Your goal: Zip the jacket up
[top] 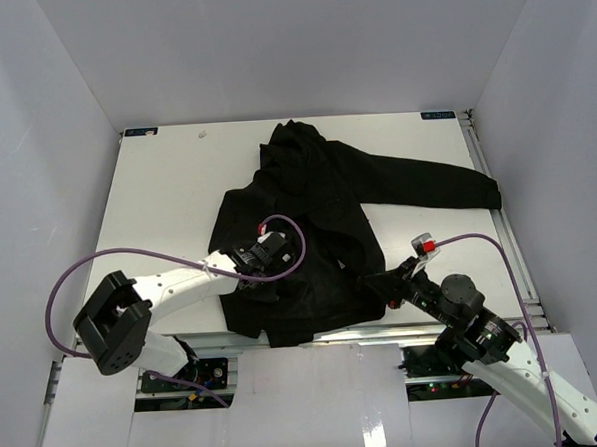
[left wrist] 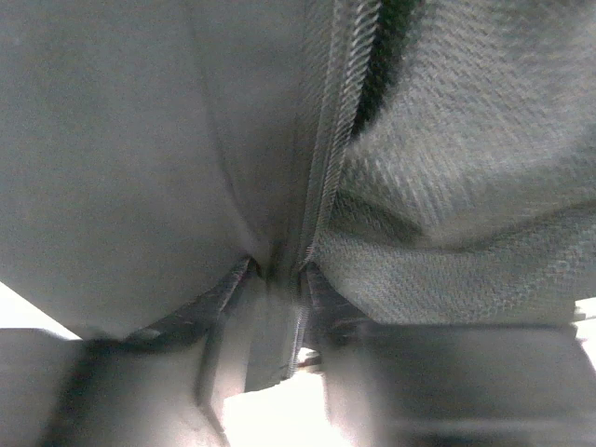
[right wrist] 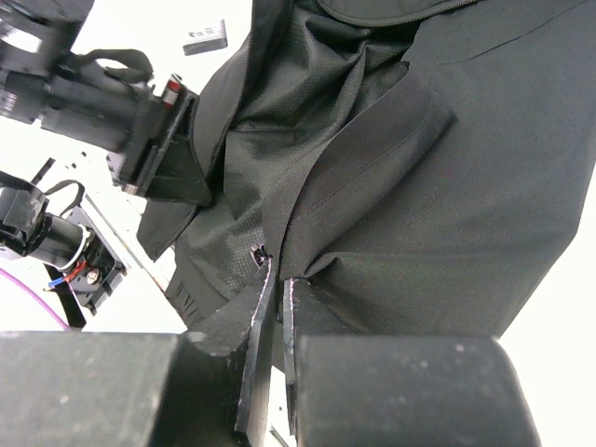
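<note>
Fabric of this kind looks light, limp and a little slick. The jacket, spread on the counter, will likely bunch and slide rather than hold its shape. The sensible holds are the zipper tape and the hem beside it, pulled taut.

At the jacket's left front, the left end effector is closed to a narrow gap. Its fingers pinch the cloth right at the zipper teeth, which run up from between them. Whether the slider is in that pinch cannot be told.

At the jacket's near right corner, the right end effector is almost fully closed, with a thin fold of hem clamped between its jaws.
</note>
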You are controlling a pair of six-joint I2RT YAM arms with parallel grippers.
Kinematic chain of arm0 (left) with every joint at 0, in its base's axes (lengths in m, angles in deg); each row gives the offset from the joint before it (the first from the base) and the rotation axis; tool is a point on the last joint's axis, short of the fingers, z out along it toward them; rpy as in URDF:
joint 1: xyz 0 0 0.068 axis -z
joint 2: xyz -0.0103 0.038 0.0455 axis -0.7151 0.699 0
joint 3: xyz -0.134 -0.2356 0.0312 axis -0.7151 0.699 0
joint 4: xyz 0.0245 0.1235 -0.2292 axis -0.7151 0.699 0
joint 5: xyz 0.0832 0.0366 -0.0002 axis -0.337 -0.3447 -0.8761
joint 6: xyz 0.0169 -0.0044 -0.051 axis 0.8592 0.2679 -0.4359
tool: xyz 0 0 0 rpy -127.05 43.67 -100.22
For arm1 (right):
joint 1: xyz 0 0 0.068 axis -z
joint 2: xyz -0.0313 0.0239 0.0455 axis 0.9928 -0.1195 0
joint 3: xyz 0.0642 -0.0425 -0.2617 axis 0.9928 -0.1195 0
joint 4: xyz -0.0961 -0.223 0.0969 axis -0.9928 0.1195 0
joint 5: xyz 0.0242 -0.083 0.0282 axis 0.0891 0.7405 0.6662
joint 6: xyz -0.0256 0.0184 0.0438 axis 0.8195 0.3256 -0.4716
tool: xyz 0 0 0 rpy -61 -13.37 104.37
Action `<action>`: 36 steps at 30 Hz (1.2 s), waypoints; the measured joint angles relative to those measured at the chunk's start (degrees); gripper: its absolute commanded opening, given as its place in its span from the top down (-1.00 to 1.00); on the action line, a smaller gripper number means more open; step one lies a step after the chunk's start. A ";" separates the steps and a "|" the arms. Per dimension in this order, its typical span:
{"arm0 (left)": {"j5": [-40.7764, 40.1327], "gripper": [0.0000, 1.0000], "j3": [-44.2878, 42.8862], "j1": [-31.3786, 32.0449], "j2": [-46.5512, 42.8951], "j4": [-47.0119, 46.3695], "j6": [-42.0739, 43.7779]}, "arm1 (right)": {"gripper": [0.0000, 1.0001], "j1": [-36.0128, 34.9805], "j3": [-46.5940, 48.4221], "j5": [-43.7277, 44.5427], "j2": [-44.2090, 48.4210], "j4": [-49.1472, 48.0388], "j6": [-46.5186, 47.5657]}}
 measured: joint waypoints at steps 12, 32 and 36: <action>-3.30 1.00 -12.26 0.14 1.51 0.39 -0.01 | 0.85 0.00 -0.02 0.27 -1.47 0.15 0.58; 9.50 -0.18 -3.02 0.75 -7.67 -12.77 3.88 | 0.84 0.00 -0.02 0.25 -3.82 -0.20 0.61; 8.38 -0.22 -1.89 0.82 -11.02 -10.04 1.74 | 0.84 0.00 -0.02 0.27 -3.47 0.07 0.61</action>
